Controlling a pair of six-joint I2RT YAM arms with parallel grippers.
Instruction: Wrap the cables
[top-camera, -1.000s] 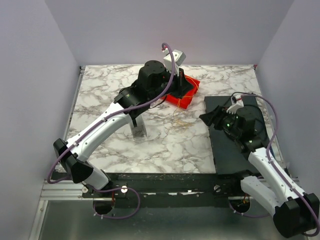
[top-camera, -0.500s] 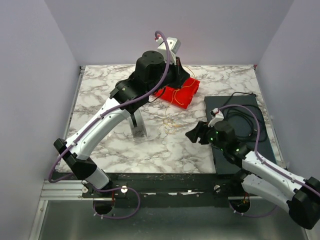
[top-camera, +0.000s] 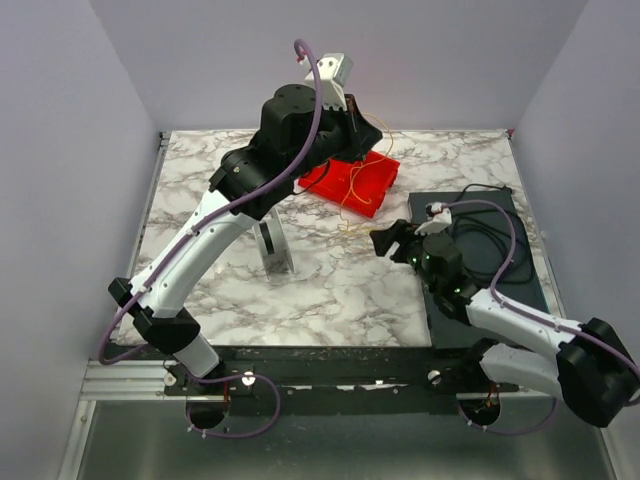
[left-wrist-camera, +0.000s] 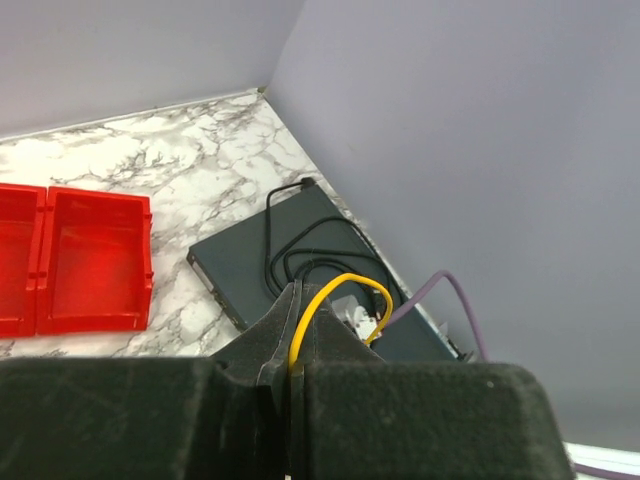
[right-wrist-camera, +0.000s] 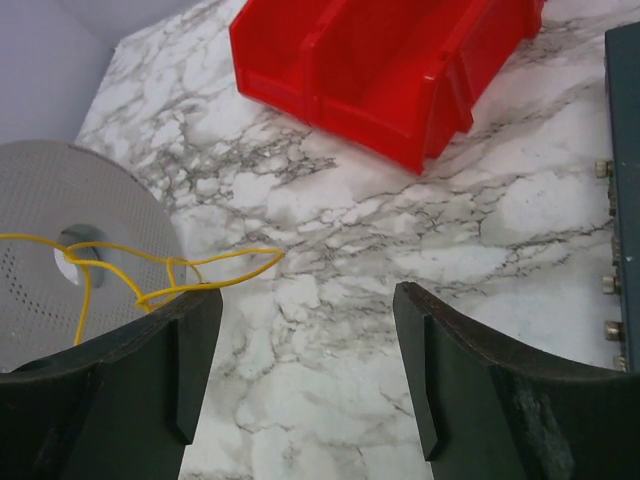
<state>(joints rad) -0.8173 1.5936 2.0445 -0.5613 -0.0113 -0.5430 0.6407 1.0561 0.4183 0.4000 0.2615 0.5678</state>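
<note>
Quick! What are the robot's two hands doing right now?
Left gripper: shut on the cable.
Right gripper: open, holding nothing.

fingers (right-wrist-camera: 480, 400) apart | cables (right-wrist-camera: 200, 262) looped across grey disc (right-wrist-camera: 100, 210), near one finger | red bin (right-wrist-camera: 390, 60)

Soft, even, bright light with faint shadows; the left tool (left-wrist-camera: 297, 310) looks dark and blurred.
</note>
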